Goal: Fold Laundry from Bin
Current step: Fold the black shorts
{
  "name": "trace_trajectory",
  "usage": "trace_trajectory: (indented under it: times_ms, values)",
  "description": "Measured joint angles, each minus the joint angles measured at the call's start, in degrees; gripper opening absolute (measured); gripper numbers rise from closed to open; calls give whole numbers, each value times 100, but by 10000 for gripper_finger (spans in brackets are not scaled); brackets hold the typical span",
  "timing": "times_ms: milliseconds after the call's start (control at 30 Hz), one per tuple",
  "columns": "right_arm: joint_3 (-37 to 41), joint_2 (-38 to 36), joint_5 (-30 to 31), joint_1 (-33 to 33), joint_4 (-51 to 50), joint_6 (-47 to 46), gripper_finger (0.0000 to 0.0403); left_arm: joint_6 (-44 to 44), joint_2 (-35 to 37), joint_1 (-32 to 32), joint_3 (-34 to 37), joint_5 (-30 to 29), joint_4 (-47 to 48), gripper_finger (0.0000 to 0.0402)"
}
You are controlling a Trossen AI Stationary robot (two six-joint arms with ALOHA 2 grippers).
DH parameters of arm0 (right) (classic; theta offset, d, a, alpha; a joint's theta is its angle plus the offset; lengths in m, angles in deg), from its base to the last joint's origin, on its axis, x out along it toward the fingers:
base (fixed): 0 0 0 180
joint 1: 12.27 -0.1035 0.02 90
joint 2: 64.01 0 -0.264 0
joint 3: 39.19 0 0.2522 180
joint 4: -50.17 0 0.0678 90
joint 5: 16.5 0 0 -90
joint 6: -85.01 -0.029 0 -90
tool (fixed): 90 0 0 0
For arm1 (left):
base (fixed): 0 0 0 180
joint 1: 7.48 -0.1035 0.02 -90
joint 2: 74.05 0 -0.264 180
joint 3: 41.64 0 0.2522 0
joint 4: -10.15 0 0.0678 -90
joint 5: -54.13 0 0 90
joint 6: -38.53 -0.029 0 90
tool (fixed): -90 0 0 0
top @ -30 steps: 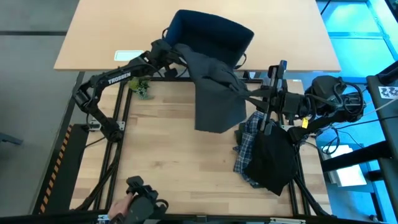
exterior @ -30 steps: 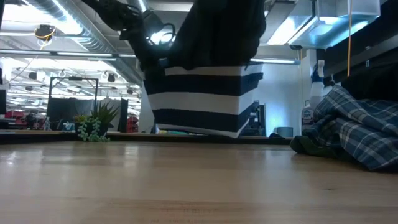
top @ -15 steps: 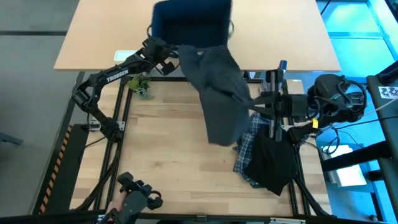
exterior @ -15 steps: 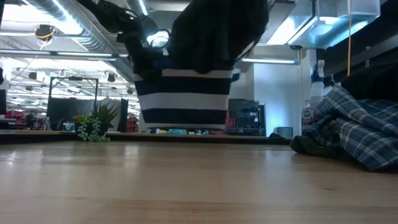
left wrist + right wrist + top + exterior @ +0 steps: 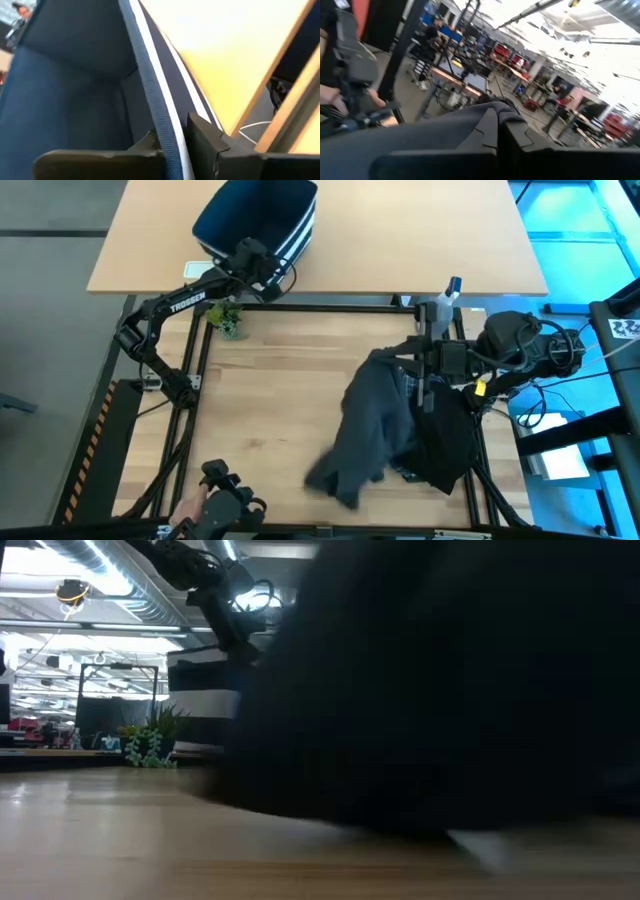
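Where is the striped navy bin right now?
High view: the bin is at the far left on the tan tabletop, its rim held by the left hand.

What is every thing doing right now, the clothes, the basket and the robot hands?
Bin: empty, tipped, rim between the left gripper's jaws.
Dark grey garment: pinched by the shut right gripper, trailing onto the table.
Plaid shirt: heaped, mostly covered.
Black garment: heaped at the table's edge.

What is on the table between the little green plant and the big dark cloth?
Nothing. In the high view, the wooden table is bare between the small plant and the dark grey garment held by the right gripper.
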Motion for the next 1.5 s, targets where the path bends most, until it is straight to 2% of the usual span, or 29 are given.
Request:
trace_trajectory:
  times_ms: [233, 400, 533, 633, 767, 867, 967, 1033, 1233, 1267, 1500]
  values:
    - [0, 31, 327, 7, -103, 6, 0, -443, 11, 126, -22, 286, 67, 85]
    - [0, 33, 398, 27, -191, 11, 0, -360, 11, 141, -473, 889, 322, 141]
    - [0, 33, 531, 92, -198, -5, 0, -196, 11, 177, -862, 1409, 869, 179]
    - [0, 32, 778, 195, -246, 0, 0, -73, 11, 271, -1000, 1399, 1245, 192]
    - [0, 31, 756, 368, -323, -10, 0, 281, 11, 331, -1008, 1031, 1417, 196]
    - [0, 44, 756, 498, -357, -31, 0, 551, 11, 315, -1008, 1147, 1514, 196]
    - [0, 50, 752, 644, -401, -44, 0, 295, 11, 311, -1008, 1429, 1625, 182]
    - [0, 50, 753, 731, -483, -44, 0, -92, 9, 338, -1008, 1525, 1711, 156]
    - [0, 53, 756, 974, -667, -133, 0, -1159, 11, 403, -1017, 1609, 2208, 29]
    - [0, 53, 756, 1001, -679, -133, 0, -1349, 13, 403, -1019, 1645, 2311, 18]
    - [0, 53, 653, 1108, -785, -157, 0, -2914, -9, 400, -999, 1566, 2878, 9]
